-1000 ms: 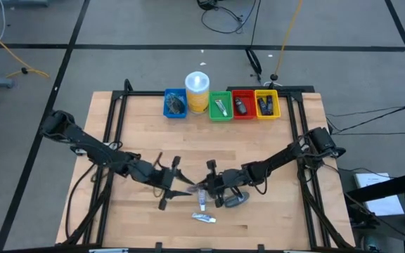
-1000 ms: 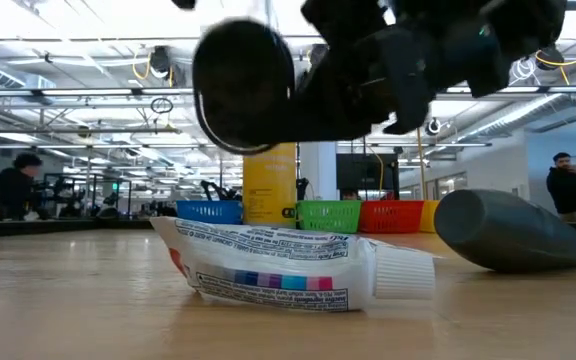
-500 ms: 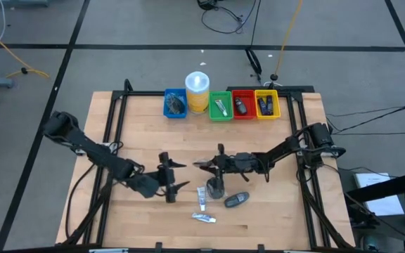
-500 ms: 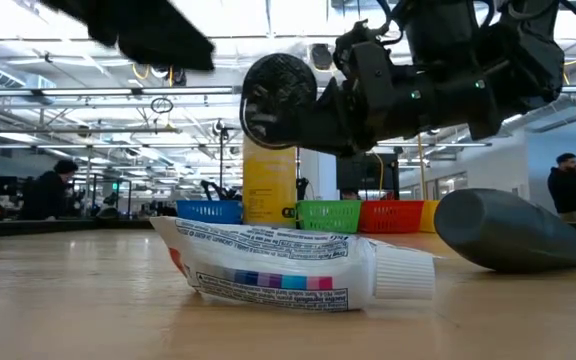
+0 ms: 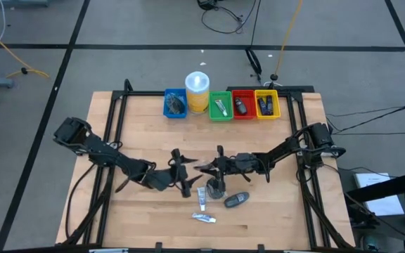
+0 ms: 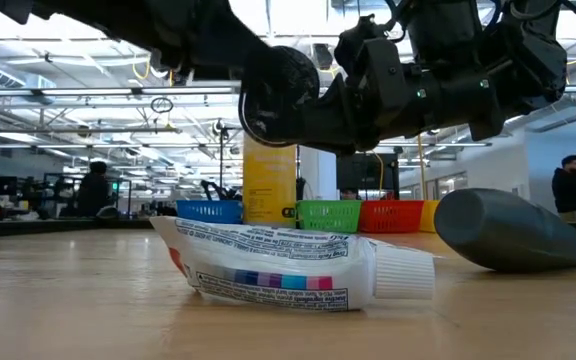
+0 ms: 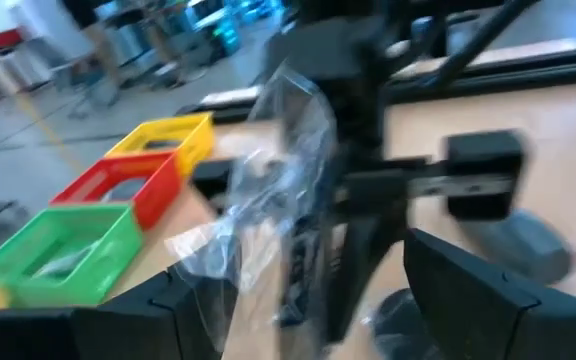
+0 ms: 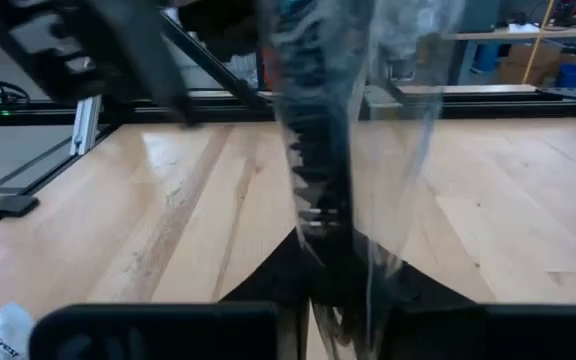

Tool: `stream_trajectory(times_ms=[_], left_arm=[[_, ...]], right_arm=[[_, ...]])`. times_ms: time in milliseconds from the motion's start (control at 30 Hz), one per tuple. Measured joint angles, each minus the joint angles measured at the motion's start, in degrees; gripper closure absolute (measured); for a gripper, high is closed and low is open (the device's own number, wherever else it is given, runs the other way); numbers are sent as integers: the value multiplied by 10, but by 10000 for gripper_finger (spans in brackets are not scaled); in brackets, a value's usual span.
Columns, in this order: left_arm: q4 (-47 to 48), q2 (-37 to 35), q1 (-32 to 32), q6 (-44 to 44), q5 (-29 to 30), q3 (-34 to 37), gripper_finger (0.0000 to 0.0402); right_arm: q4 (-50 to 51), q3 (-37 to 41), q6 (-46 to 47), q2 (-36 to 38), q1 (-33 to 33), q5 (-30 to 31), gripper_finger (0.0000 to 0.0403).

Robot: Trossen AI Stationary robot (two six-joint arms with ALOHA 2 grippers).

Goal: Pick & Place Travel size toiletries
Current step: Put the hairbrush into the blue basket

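Note:
A flat round grey disc [image 6: 278, 95] in clear wrap is up in the air over the table's middle, held by my right gripper [image 5: 208, 167], which is shut on it. In the right wrist view the disc [image 8: 318, 150] stands on edge, with crinkled wrap around it. My left gripper [image 5: 185, 173] is open just left of the disc and faces it. The left wrist view shows the wrapped disc [image 7: 288, 170] straight ahead of its fingers. A dark oblong container [image 5: 236, 200] and two white tubes [image 5: 202, 199] [image 5: 204, 218] lie flat on the table near the front. My right gripper pinches the wrapped disc at its rim [image 8: 333, 270] between the two fingers. It comes in about level from the table's right. The disc is lifted clear and stands on edge, sticking out past the fingertips toward the left arm.
Along the far edge stand a blue bin [image 5: 175, 104], a yellow cylinder with a white lid [image 5: 197, 90], a green bin [image 5: 221, 105], a red bin [image 5: 243, 104] and a yellow bin [image 5: 266, 104]. The toothpaste tube [image 6: 298, 265] and the dark container [image 6: 518, 230] lie below the grippers. People are in the room behind.
My right gripper has carried the disc from above the dark container toward the far edge, then held still. My left gripper has drawn back and turned, then moved right toward the disc, staying open.

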State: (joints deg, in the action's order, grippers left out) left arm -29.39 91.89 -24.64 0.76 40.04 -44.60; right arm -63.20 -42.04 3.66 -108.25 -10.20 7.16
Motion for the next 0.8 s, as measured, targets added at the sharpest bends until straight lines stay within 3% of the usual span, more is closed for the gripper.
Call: stream_trajectory(times_ms=[167,500,633,800], left_arm=[[-15,0,0,9,-24,0,175],[-2,0,3,28,-21,0,375],[49,-30,-4,26,30,0,379],[202,-127,17,-21,81,-1,369]], right_arm=[[0,0,1,0,0,0,367],[9,0,2,0,0,1,333],[78,5,2,34,2,21,305],[225,17,0,118,4,88,265]])
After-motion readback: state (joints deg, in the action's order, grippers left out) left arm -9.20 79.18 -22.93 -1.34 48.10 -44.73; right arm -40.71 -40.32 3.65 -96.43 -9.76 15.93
